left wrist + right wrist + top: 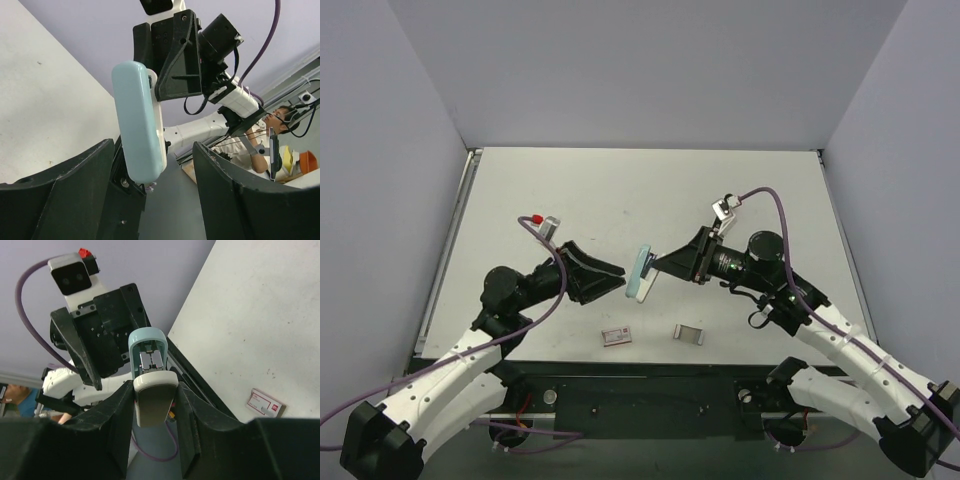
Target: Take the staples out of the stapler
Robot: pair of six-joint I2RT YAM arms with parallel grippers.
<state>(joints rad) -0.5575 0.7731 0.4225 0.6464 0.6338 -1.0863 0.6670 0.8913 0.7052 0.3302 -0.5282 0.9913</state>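
The stapler (641, 275), pale teal on top with a white base, hangs in the air between the two arms. My right gripper (665, 266) is shut on its white base (154, 395). The teal top (148, 342) stands past the fingers, and metal parts show inside it. My left gripper (616, 281) faces the stapler from the left, open. In the left wrist view the teal body (137, 120) stands between the spread fingers (75, 185) without touching them. No loose staples show.
A small white box with a red label (617, 336) lies on the table near the front edge, also in the right wrist view (265, 403). A small open box lies to its right. Grey walls surround the white table (620, 190).
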